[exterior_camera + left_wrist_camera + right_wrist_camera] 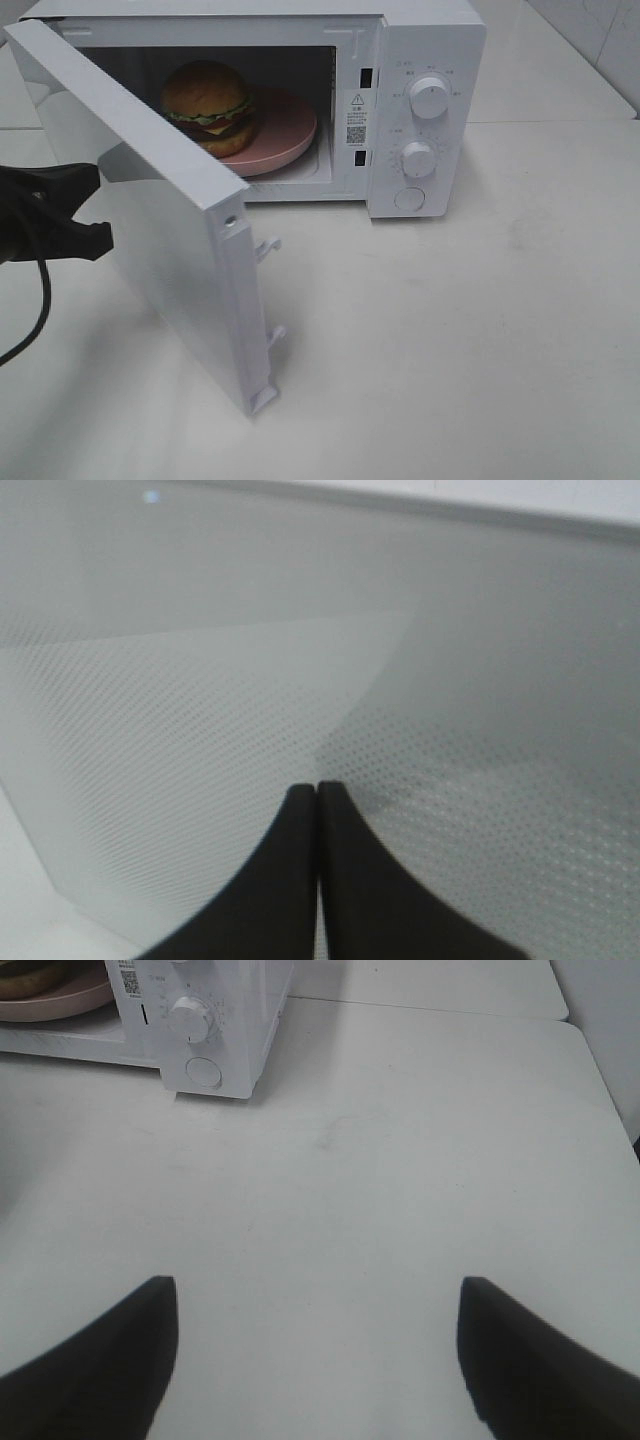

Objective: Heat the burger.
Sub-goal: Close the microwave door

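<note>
The burger (pixel 208 105) sits on a round pink plate (pixel 285 140) inside the white microwave (pixel 420 60). The microwave door (pixel 180 230) swings out toward the front left, about half open. My left gripper (pixel 318 792) is shut with nothing in it, its tips against the door's dotted window pane (pixel 300 660). In the exterior high view its black arm (pixel 50 235) reaches in from the left, on the outer side of the door. My right gripper (pixel 318 1360) is open and empty over bare table, well in front and to the right of the microwave (pixel 215 1010).
Two round knobs (pixel 430 97) (pixel 418 158) and a round button (pixel 408 198) line the microwave's right panel. A black cable (pixel 40 300) hangs from the left arm. The white table (pixel 480 330) stretches to the right and front, with a seam behind.
</note>
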You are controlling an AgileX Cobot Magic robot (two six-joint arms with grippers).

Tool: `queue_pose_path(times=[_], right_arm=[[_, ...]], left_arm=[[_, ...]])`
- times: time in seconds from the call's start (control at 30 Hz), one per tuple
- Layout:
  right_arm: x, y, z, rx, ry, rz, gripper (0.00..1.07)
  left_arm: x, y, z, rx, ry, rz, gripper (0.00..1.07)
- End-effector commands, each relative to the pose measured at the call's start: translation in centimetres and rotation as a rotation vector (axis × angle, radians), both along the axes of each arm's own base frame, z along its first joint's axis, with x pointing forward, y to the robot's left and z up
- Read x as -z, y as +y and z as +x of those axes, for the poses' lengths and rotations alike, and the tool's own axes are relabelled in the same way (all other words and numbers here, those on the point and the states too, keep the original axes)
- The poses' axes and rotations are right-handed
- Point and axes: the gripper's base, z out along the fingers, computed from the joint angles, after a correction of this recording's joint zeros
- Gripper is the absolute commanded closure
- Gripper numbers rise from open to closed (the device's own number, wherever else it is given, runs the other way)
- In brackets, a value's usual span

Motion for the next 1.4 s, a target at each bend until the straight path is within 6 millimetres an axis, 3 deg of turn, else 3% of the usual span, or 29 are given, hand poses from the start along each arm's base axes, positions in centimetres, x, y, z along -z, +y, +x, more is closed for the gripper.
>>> queue_pose_path(times=[0.03,0.17,0.3,0.73,0.93,1.0,1.4], right_arm=[[0.0,0.0,-0.4,0.011,-0.031,0.013,0.32],[0.0,0.0,-0.4,0.011,-0.031,0.013,0.32],[0.0,0.0,-0.4,0.011,-0.031,0.013,0.32],[0.0,0.0,-0.4,0.011,-0.031,0.013,0.32],[0.0,0.0,-0.4,0.012,-0.031,0.013,0.32],[0.0,0.0,-0.4,0.013,-0.031,0.014,0.32],[0.0,0.0,-0.4,0.014,-0.031,0.016,0.32]], left_arm=[[-0.4,-0.8,0.4,-0.019,-0.033,-0.02,1.07],[-0.4,-3.4,0.9,0.025,-0.038,-0.023,1.07],[-0.4,-4.6,1.5,0.037,-0.039,-0.037,1.07],[-1.7,-11.0,4.8,0.011,-0.06,-0.09,1.07],[-1.7,-13.0,6.0,-0.003,-0.049,-0.089,1.07],[-1.7,-14.2,7.3,-0.009,-0.04,-0.097,1.07],[-2.1,-16.4,9.7,-0.015,-0.069,-0.103,1.07]])
